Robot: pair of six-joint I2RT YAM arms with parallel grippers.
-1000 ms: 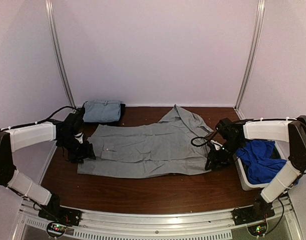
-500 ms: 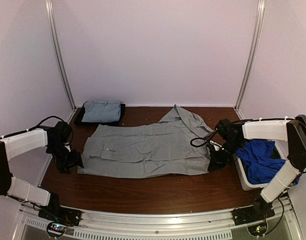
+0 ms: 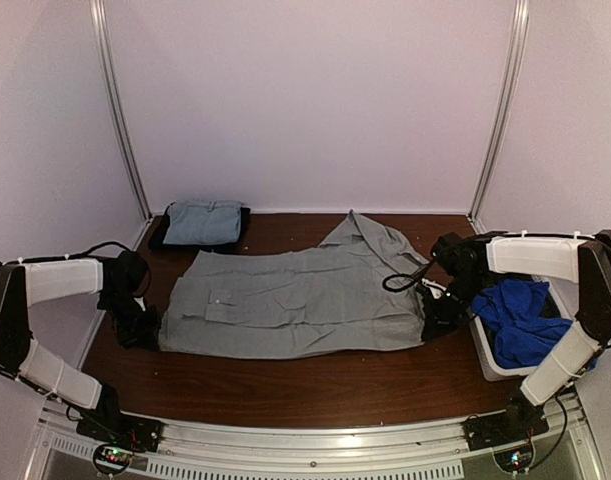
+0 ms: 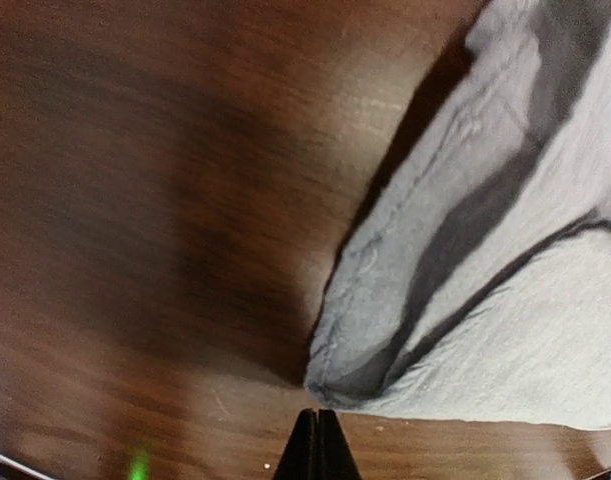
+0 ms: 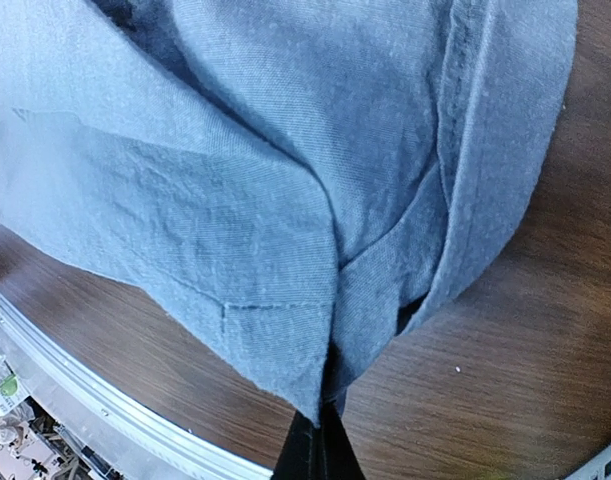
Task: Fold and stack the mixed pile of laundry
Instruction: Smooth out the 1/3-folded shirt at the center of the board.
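Note:
A light grey garment (image 3: pixel 295 300) of the mixed laundry pile lies spread flat across the middle of the table. My left gripper (image 3: pixel 145 335) is low at its near left corner. In the left wrist view the left gripper (image 4: pixel 318 418) is shut, its tips just short of the garment's corner (image 4: pixel 335 385), with no cloth between them. My right gripper (image 3: pixel 437 322) is at the near right corner. In the right wrist view the right gripper (image 5: pixel 322 420) is shut on that corner of the grey cloth (image 5: pixel 285 250), which bunches up above the tips.
A folded pale grey piece on top of a dark piece (image 3: pixel 203 222) sits at the back left. A white bin (image 3: pixel 485 355) at the right edge holds a royal-blue cloth (image 3: pixel 520 320). Metal rails run along the table's near edge.
The left gripper has come down to the garment's near left corner and shut from open. The right gripper has shut at the right corner.

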